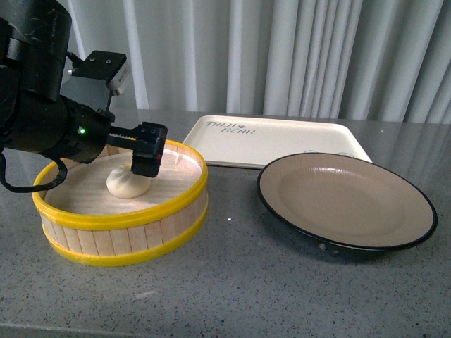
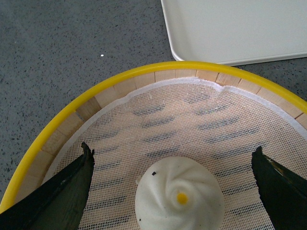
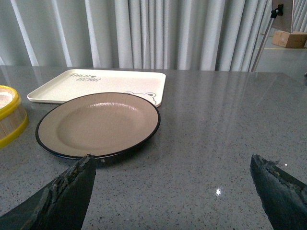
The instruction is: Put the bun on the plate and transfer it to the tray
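Observation:
The cream-white bun [image 1: 125, 184] [image 2: 178, 196] sits inside a yellow-rimmed steamer basket [image 1: 120, 218] [image 2: 144, 72] at the left of the table. My left gripper [image 1: 132, 167] [image 2: 172, 149] is lowered into the basket, open, one finger on each side of the bun and neither touching it. To the right of the basket lies the brown plate [image 1: 345, 201] [image 3: 98, 123] with its black rim, and nothing is on it. Behind the plate lies the cream tray [image 1: 282, 141] [image 3: 96, 84], also bare. My right gripper [image 3: 171, 158] hangs open over the table to the right of the plate and does not show in the front view.
The steamer basket's raised wall rings the bun, and its edge [image 3: 7, 115] shows left of the plate. A corner of the tray [image 2: 240, 28] lies just beyond the basket. Pale curtains hang behind the grey speckled table [image 1: 232, 296].

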Robot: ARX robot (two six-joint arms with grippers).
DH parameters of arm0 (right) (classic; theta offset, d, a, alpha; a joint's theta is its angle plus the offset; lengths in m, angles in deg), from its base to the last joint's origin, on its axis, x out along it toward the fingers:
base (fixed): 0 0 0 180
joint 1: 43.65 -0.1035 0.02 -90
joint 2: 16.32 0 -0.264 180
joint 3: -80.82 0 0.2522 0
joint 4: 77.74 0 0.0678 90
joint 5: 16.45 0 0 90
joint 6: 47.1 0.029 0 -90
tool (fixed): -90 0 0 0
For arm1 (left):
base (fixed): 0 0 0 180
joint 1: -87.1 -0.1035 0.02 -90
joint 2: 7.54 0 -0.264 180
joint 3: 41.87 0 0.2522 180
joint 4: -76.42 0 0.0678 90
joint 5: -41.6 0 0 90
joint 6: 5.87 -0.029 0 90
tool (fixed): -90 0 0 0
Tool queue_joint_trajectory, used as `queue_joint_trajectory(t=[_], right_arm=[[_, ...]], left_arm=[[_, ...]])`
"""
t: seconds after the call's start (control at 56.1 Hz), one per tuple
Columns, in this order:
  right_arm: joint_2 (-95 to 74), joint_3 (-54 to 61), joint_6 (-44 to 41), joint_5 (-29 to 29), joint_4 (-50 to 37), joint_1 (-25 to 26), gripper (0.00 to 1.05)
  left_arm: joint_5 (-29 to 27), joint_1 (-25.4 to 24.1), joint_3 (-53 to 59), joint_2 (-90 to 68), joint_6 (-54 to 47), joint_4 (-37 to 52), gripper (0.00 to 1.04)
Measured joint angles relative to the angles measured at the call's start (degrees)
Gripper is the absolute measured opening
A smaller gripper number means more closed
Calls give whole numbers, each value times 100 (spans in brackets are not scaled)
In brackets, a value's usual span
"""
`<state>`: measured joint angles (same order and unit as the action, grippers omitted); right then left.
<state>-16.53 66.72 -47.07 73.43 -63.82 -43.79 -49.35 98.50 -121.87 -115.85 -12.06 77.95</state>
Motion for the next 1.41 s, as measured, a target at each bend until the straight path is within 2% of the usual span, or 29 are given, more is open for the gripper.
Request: queue_joint_trajectory(t=[0.481, 1.052, 1.07, 1.159, 1.248, 1.408], right_arm=[[0, 0, 0, 0, 0, 0, 96], [0, 0, 0, 0, 0, 0, 96], [0, 0, 0, 0, 0, 0, 96], [0, 0, 0, 0, 0, 0, 96], [0, 0, 0, 0, 0, 0, 96], [0, 0, 0, 0, 0, 0, 96]], left_arm=[[114, -50, 13, -22, 549, -352, 98], [-68, 9, -85, -264, 699, -389, 98], [-81, 11, -85, -267, 697, -385, 97], [-105, 24, -85, -278, 734, -363, 78], [-103, 24, -85, -278, 743, -323, 66], [-52, 22, -125, -251, 824, -306, 30]])
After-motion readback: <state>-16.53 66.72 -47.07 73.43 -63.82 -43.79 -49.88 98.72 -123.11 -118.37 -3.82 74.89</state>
